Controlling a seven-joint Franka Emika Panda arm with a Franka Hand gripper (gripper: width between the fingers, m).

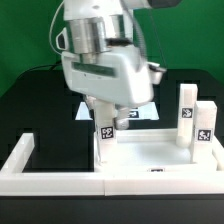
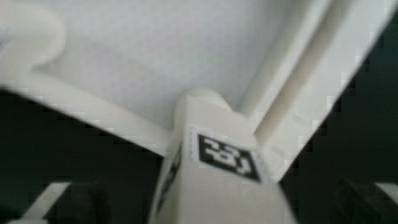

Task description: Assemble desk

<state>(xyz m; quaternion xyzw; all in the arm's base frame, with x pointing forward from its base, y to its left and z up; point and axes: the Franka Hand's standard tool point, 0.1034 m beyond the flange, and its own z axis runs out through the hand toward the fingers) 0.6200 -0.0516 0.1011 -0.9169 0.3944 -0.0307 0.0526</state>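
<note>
The desk panel [image 1: 150,158], white and rimmed, lies flat on the black table. Two tagged legs [image 1: 186,115] [image 1: 205,130] stand upright at its corners on the exterior view's right. A third tagged leg [image 1: 107,131] stands upright at the panel's near corner on the exterior view's left. My gripper [image 1: 106,118] hangs straight over this leg, open, with a finger on each side of it. In the wrist view the leg [image 2: 222,155] rises between my dark fingers [image 2: 61,203], with a gap on either side, and the panel's inside [image 2: 160,50] lies beyond it.
A long low white border wall [image 1: 60,182] runs along the table's front and up the exterior view's left side [image 1: 20,158], close to the panel's front edge. Black table surface [image 1: 40,110] lies on the exterior view's left of the arm.
</note>
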